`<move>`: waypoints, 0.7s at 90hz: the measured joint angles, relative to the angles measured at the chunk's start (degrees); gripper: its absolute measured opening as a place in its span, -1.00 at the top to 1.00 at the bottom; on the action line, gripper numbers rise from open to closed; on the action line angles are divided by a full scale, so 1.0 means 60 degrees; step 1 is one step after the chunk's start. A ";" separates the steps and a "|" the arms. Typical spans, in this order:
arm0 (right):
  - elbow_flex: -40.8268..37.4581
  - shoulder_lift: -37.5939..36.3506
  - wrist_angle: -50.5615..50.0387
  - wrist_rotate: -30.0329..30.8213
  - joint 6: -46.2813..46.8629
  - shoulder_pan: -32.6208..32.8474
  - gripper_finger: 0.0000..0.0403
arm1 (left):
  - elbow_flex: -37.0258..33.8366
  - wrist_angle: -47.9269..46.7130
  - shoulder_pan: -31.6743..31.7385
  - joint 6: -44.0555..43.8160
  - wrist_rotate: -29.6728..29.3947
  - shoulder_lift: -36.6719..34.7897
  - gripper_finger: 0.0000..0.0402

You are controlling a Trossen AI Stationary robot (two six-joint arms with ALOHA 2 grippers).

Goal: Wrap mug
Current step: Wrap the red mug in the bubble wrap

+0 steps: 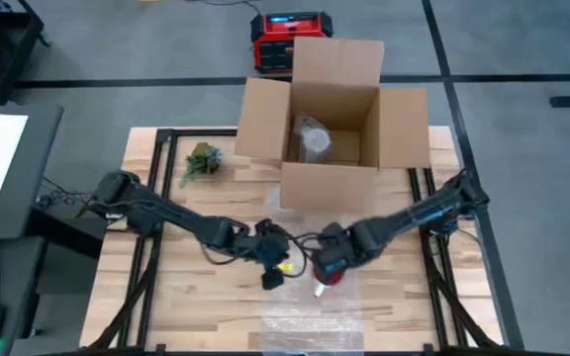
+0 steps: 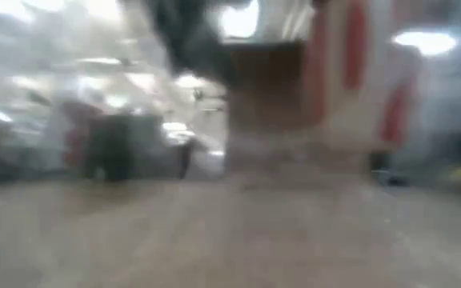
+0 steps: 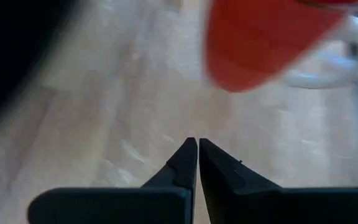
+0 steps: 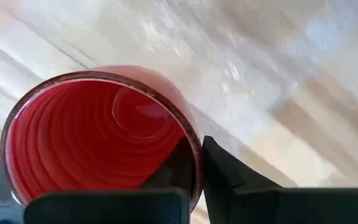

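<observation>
Right tool [image 4: 199, 163] on one red mug [image 4: 98, 130]

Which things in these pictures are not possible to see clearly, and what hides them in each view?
- Low view: all blurred; neither mug nor grippers can be told.
- High view: the red mug is mostly covered by the right gripper.
- Left wrist view: the mug's top is cut off by the picture's edge; the left gripper is shut on nothing visible.
- High view: the object in the cardboard box is too small to identify.

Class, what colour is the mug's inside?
Red, with ringed ridges; the mug shows best in the right wrist view.
</observation>
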 joint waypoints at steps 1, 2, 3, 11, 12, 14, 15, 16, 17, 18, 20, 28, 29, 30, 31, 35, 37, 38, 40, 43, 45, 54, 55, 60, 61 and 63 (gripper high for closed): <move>0.0000 0.0033 0.0000 0.0001 0.0104 0.0057 0.98 | 0.0003 0.0034 0.0049 0.0059 0.0004 0.0079 1.00; 0.0000 0.0067 0.0004 0.0003 0.0206 0.0114 0.99 | 0.0005 0.0064 0.0095 0.0114 0.0010 0.0155 1.00; 0.0000 0.0105 0.0011 0.0005 0.0301 0.0167 0.99 | 0.0007 0.0078 0.0144 0.0164 0.0012 0.0226 1.00; 0.0000 0.0595 0.0245 -0.0098 0.0725 0.0460 0.99 | 0.0017 0.0036 0.0410 0.0543 0.0014 0.0778 1.00; 0.0000 0.0668 0.0320 -0.0144 0.0750 0.0489 0.99 | 0.0016 0.0000 0.0431 0.0575 0.0012 0.0834 1.00; 0.0000 0.0801 0.0453 -0.0258 0.0787 0.0531 0.99 | 0.0016 -0.0097 0.0461 0.0635 0.0011 0.0931 1.00; 0.0000 0.0863 0.0506 -0.0321 0.0787 0.0548 0.99 | 0.0015 -0.0152 0.0471 0.0659 0.0011 0.0974 1.00; 0.0000 0.0937 0.0529 -0.0397 0.0787 0.0569 0.99 | 0.0012 -0.0202 0.0482 0.0674 0.0010 0.1017 1.00; 0.0000 0.1013 0.0541 -0.0472 0.0786 0.0584 0.99 | 0.0010 -0.0258 0.0492 0.0679 0.0013 0.1050 1.00; 0.0000 0.1092 0.0535 -0.0544 0.0783 0.0588 0.99 | 0.0008 -0.0320 0.0499 0.0681 0.0019 0.1082 1.00; 0.0000 0.1217 0.0450 -0.0670 0.0763 0.0592 0.99 | 0.0004 -0.0464 0.0499 0.0676 0.0043 0.1143 1.00; 0.0042 0.1410 0.0323 -0.0858 0.0549 0.0603 0.99 | 0.0024 -0.1131 0.0394 0.0583 0.0017 0.1177 1.00; 0.0051 0.1436 0.0306 -0.0873 0.0507 0.0606 0.99 | 0.0023 -0.1208 0.0369 0.0572 -0.0003 0.1170 1.00; 0.0065 0.1455 0.0271 -0.0886 0.0466 0.0607 0.99 | 0.0026 -0.1314 0.0339 0.0540 -0.0018 0.1161 1.00; 0.0080 0.1468 0.0225 -0.0897 0.0425 0.0606 0.99 | 0.0028 -0.1421 0.0303 0.0496 -0.0033 0.1156 1.00; 0.0091 0.1472 0.0060 -0.0868 0.0275 0.0585 0.99 | 0.0037 -0.1825 0.0133 0.0212 -0.0139 0.1152 1.00; 0.0094 0.1462 -0.0030 -0.0818 0.0193 0.0552 0.99 | 0.0041 -0.1995 0.0037 0.0094 -0.0181 0.1152 1.00; 0.0096 0.1453 -0.0075 -0.0798 0.0136 0.0530 0.99 | 0.0041 -0.2077 -0.0008 0.0029 -0.0203 0.1152 1.00; 0.0097 0.1441 -0.0170 -0.0763 0.0009 0.0479 0.99 | 0.0041 -0.2213 -0.0106 -0.0161 -0.0257 0.1158 1.00; 0.0089 0.1400 -0.0398 -0.0689 -0.0214 0.0388 0.99 | 0.0045 -0.2429 -0.0272 -0.0442 -0.0413 0.1166 1.00; 0.0072 0.1360 -0.0629 -0.0599 -0.0406 0.0315 0.99 | 0.0042 -0.2569 -0.0383 -0.0626 -0.0483 0.1171 1.00; 0.0044 0.1243 -0.1710 0.0021 -0.1335 -0.0124 1.00 | 0.0016 -0.2622 -0.0898 -0.1953 -0.0800 0.1256 1.00; 0.0044 0.1234 -0.1788 0.0080 -0.1452 -0.0181 1.00 | 0.0013 -0.2618 -0.0950 -0.2102 -0.0812 0.1259 1.00; 0.0053 0.1174 -0.1930 0.0295 -0.1992 -0.0421 1.00 | -0.0027 -0.2593 -0.1211 -0.2755 -0.0822 0.1267 1.00; 0.0069 0.1165 -0.1939 0.0341 -0.2070 -0.0460 1.00 | -0.0029 -0.2570 -0.1264 -0.2862 -0.0821 0.1269 1.00; 0.0122 0.1153 -0.1963 0.0436 -0.2221 -0.0525 1.00 | -0.0035 -0.2505 -0.1359 -0.3075 -0.0814 0.1269 1.00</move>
